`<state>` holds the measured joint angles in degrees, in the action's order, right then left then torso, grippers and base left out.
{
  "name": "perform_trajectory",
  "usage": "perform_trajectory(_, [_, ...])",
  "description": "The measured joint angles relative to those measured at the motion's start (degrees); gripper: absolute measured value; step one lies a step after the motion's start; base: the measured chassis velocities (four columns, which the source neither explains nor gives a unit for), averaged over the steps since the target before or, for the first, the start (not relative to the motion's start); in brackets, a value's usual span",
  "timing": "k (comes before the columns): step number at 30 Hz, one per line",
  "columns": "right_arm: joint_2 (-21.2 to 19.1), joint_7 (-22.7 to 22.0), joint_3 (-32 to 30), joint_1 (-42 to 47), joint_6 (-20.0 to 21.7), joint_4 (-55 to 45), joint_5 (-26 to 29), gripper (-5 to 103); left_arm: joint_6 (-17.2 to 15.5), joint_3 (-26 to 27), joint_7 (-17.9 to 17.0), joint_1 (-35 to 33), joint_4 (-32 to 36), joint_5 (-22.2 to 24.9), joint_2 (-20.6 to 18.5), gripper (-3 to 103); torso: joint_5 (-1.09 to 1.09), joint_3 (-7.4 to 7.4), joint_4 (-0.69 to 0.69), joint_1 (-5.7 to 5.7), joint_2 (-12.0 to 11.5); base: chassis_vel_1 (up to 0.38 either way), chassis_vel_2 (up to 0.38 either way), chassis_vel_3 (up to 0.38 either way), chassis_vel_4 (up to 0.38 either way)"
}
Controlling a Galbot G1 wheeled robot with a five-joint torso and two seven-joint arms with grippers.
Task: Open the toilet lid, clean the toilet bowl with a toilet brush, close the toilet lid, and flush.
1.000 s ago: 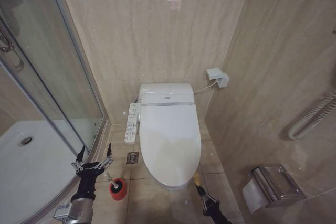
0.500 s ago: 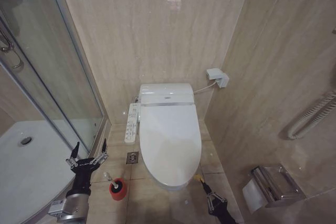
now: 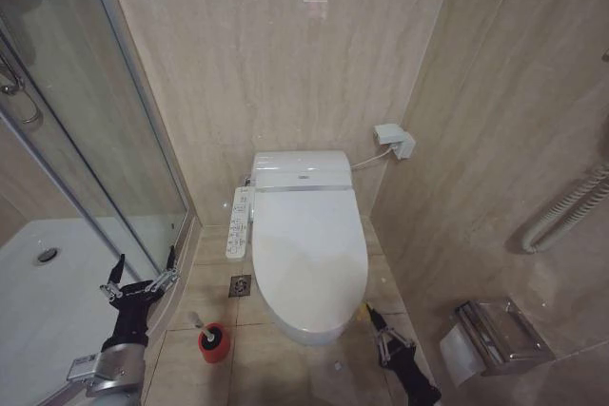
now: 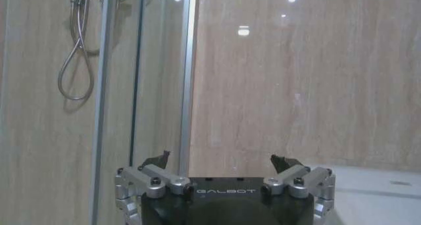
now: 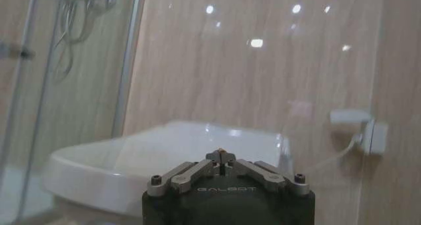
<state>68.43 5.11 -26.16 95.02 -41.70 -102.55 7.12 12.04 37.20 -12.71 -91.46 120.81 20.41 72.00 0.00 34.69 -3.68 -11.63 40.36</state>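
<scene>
Toilet lid (image 3: 309,249): a large white elongated oval, lying shut and flat over the toilet bowl (image 3: 306,332), facing the tiled back wall.
Button panel (image 3: 238,222): a white strip sitting along the bowl's left side.
Toilet brush (image 3: 197,321): its pale handle is sticking up at a tilt from the red holder (image 3: 214,342), standing on the floor tiles just left of the bowl's front.
Left gripper (image 3: 140,274): hanging low by the glass shower door (image 3: 114,154), left of the holder and apart from it; its fingers are spreading wide, gripping nothing.
Right gripper (image 3: 375,319): sitting low just off the bowl's front right edge, pointing at it; its fingers are pressing together, tips meeting.
</scene>
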Motion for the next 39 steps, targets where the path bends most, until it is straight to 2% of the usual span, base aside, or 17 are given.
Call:
perform_trajectory(7, [-0.75,-1.49,-2.07,-1.4,3.0,-7.83,3.67,0,-0.09,-0.24,0.07,0.85,-1.38,0.05,0.13,100,0.0,0.0,0.01,0.0,0.0,0.0,0.0,0.0,0.0])
perform_trajectory(10, [-1.31,-2.38,-2.92,-3.79,5.62,-10.58,6.12,0,-0.15,-0.73,0.22,1.11,-1.87,-0.12,0.34,100,0.0,0.0,0.0,0.0,0.0,0.0,0.0,0.0,0.0])
perform_trajectory(20, [-3.25,-3.28,-3.53,-11.89,11.3,-13.84,13.07,0,-0.4,-1.13,0.44,1.06,-2.7,-1.11,0.5,100,0.0,0.0,0.01,0.0,0.0,0.0,0.0,0.0,0.0])
perform_trajectory(27, [-5.16,-2.8,-3.12,-17.35,13.12,-13.66,17.56,0,-0.97,-0.59,0.53,1.16,-3.33,-1.18,0.12,100,0.0,0.0,0.01,0.0,0.0,0.0,0.0,0.0,0.0])
perform_trajectory(32, [-7.98,-2.92,-2.24,-24.59,15.6,-11.25,22.09,0,-1.19,-0.53,0.66,1.56,-4.22,-1.59,0.0,100,0.01,0.0,0.02,0.0,0.0,0.0,0.0,0.0,0.0])
perform_trajectory(34, [-9.7,-3.24,-0.66,-30.67,17.22,-8.25,24.64,0,-1.29,-0.57,0.7,1.85,-4.94,-2.03,0.02,100,0.0,0.0,0.02,0.0,0.0,0.0,0.0,0.0,0.0])
perform_trajectory(37, [-10.54,-3.22,0.97,-34.31,17.59,-5.54,25.49,0,-1.38,-0.59,0.74,2.03,-5.33,-2.34,0.03,100,0.0,0.0,0.0,0.0,0.0,0.0,0.0,0.0,0.0])
perform_trajectory(39, [-11.43,-3.07,4.29,-39.66,17.77,-0.87,26.91,0,-1.56,-0.59,0.81,2.11,-5.67,-2.66,0.08,100,-0.01,0.0,0.01,0.0,0.0,0.0,0.0,0.0,0.0])
